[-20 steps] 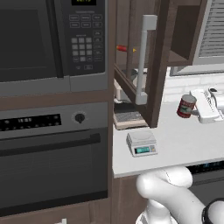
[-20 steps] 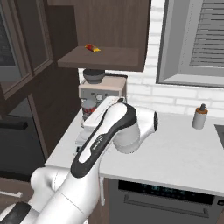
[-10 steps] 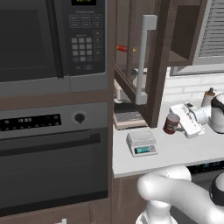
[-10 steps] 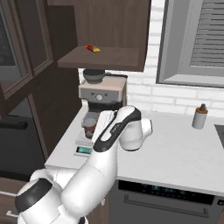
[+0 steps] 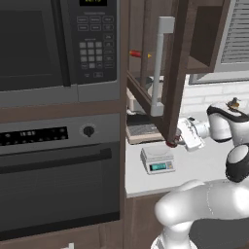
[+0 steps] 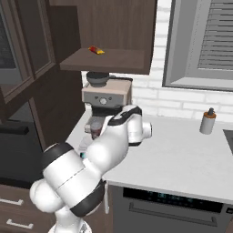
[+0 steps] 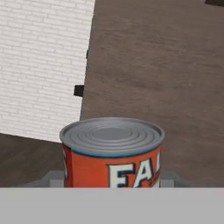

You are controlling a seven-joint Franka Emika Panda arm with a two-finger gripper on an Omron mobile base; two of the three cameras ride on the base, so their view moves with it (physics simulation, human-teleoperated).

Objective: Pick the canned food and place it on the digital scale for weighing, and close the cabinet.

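Pale grey countertop [image 5: 194,168] is stretching under me. Nearest, my gripper [image 5: 184,138] is clenching the small red cylindrical can with the silver ribbed lid [image 7: 112,154], holding it just right of the low white scale with the teal display [image 5: 157,160]. Farther up, the dark brown wooden cabinet door with the long light-grey bar handle [image 5: 171,73] is hanging open.

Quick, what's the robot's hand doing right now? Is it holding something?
Gripper: closed on the canned food, carrying it above the counter near the digital scale.
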